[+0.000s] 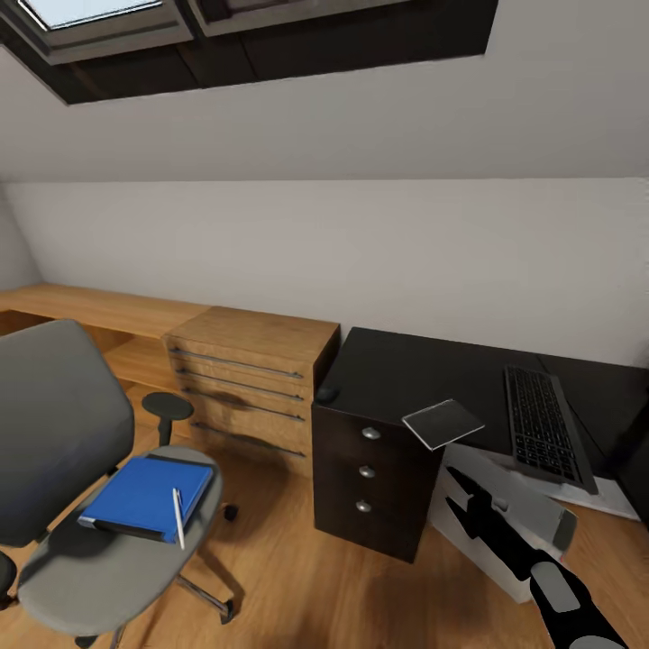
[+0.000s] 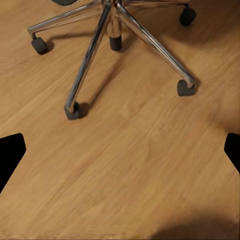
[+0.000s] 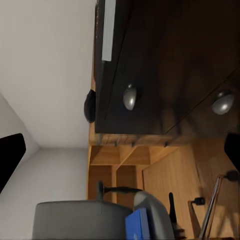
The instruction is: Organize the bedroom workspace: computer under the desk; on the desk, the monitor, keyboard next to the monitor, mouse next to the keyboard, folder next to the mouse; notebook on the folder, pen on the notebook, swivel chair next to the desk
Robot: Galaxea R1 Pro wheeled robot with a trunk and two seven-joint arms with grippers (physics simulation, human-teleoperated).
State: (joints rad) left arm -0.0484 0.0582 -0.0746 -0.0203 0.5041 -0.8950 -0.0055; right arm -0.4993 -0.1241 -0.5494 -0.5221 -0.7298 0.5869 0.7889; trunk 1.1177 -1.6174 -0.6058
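Observation:
The swivel chair (image 1: 63,451) stands at the left with the blue folder (image 1: 140,496) on its seat and the white pen (image 1: 178,518) lying on the folder's edge. On the black desk (image 1: 397,374) sit the mouse (image 1: 326,394) at its left corner, the notebook (image 1: 442,424) overhanging the front edge, and the keyboard (image 1: 545,424), also overhanging. The pale computer (image 1: 550,509) is on the floor below the keyboard. My right gripper (image 1: 455,494) is open below the notebook, beside the drawers. My left gripper (image 2: 120,155) is open over bare floor near the chair's chrome base (image 2: 115,30). The monitor is out of view.
A light wooden drawer chest (image 1: 248,379) stands against the desk's left side, with a low wooden shelf (image 1: 90,311) running along the wall behind the chair. Three silver drawer knobs (image 1: 370,434) face the open wood floor (image 1: 297,577) between chair and desk.

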